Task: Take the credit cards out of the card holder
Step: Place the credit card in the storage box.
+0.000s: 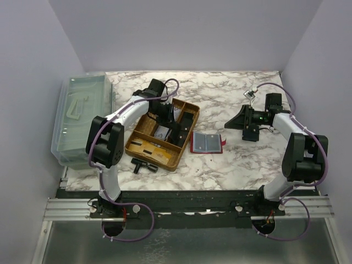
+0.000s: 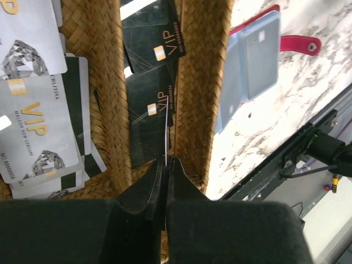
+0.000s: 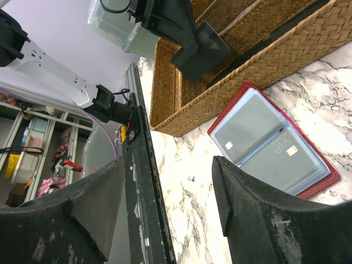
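The left tool hangs over the wicker tray in the middle of the counter. Its fingers are pressed together on a dark credit card. From its own wrist camera that card shows only as a thin pale edge standing up out of the tips. Below it, the tray's narrow right-hand compartment holds black VIP cards lying overlapped, and the wider compartment to one side holds a loose pile of silver VIP cards. The card holder lies open and flat on the marble just right of the tray's near right corner. I cannot tell whether it touches the wicker. It has a red cover, its strap is flung out to the side, and its clear sleeves face up with grey cards showing inside them. The right tool sits well off to the right, low above the counter and aimed toward the holder. Its fingers are spread wide with nothing between them. A clear plastic bin stands along the left edge of the counter, and a small black T-shaped piece lies on the marble just near of the tray.
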Controlling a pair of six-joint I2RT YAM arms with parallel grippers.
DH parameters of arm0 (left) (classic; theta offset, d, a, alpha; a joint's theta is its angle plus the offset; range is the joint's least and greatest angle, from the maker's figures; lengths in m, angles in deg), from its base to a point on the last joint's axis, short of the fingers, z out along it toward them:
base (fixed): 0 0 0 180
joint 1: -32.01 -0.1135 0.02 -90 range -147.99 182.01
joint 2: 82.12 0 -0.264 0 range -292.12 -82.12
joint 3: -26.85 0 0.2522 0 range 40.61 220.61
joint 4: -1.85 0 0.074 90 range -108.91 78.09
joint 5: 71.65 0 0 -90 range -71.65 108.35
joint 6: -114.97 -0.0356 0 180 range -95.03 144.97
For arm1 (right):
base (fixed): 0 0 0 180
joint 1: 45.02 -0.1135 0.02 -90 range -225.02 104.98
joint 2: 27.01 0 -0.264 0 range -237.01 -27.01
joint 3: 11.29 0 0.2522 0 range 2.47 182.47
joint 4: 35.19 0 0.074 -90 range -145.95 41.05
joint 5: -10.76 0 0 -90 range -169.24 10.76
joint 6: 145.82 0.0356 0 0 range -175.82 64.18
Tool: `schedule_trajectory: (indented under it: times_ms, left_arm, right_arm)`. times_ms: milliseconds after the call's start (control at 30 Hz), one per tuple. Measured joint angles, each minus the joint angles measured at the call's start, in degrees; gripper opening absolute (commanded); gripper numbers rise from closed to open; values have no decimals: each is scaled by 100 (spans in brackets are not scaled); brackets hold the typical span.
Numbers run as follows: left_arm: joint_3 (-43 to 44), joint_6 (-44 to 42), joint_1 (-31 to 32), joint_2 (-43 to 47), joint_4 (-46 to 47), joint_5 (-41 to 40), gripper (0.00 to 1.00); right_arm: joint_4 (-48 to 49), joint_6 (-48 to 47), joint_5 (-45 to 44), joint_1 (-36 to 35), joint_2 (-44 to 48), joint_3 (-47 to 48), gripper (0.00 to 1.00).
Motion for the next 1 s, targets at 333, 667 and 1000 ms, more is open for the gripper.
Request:
schedule_trajectory:
  times_ms: [333, 667, 1000]
  left_arm:
    - [352, 52, 131, -236, -201, -734, 1]
    - [389, 573, 658, -258, -162, -2107, 0]
    - [597, 1145, 1241, -428, -192, -3578, 0]
  right_arm:
    - [-87, -87, -79, 0, -2, 0, 71]
    - [-168, -94, -81, 0, -79, 42, 71]
    - [-170, -101, -81, 0, -79, 42, 71]
